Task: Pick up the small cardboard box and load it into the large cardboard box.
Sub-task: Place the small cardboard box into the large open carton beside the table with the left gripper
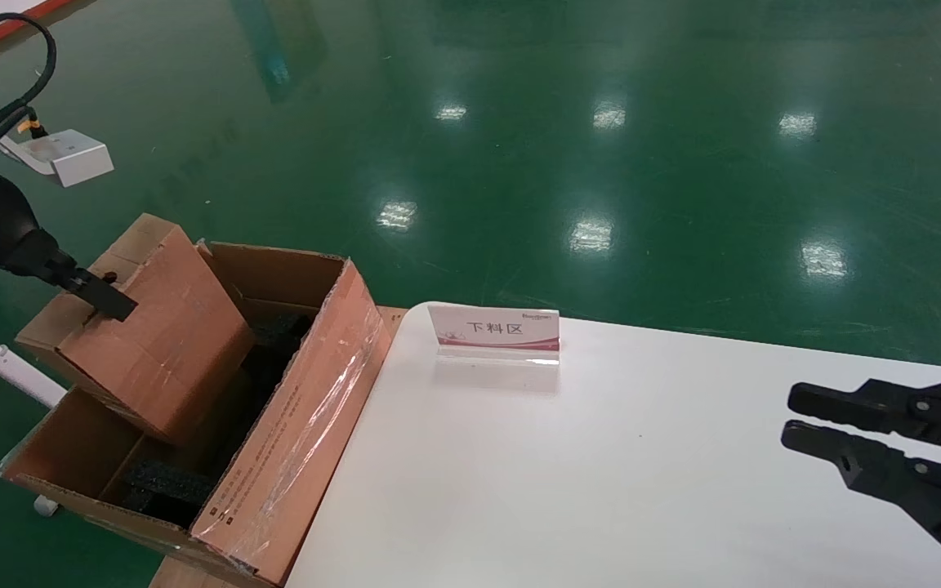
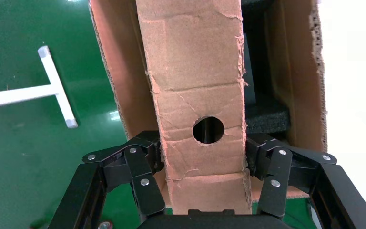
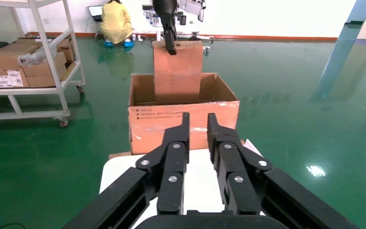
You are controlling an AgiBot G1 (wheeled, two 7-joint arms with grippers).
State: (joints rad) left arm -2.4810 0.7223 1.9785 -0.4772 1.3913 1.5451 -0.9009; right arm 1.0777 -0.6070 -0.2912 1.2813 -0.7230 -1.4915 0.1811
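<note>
- Small orange-brown corrugated cardboard box (image 1: 162, 327) hangs tilted, its lower end inside the long brown foam-lined carton (image 1: 299, 425).
- Left gripper (image 2: 202, 164) pinches its two sides.
- Right gripper (image 1: 793, 416) rests slightly parted above the white table (image 1: 568, 474).

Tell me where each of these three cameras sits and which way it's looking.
Head view: high on the robot, looking down at the white table; left gripper and right gripper show.
Left wrist view: looks past its jaws, shut on the small orange-brown cardboard box, into the long brown carton with black foam.
Right wrist view: above the table, facing the carton, own gripper in front, jaws slightly apart.
Shared: all three show the small box tilted in the carton; the right wrist view shows the left gripper too.
</note>
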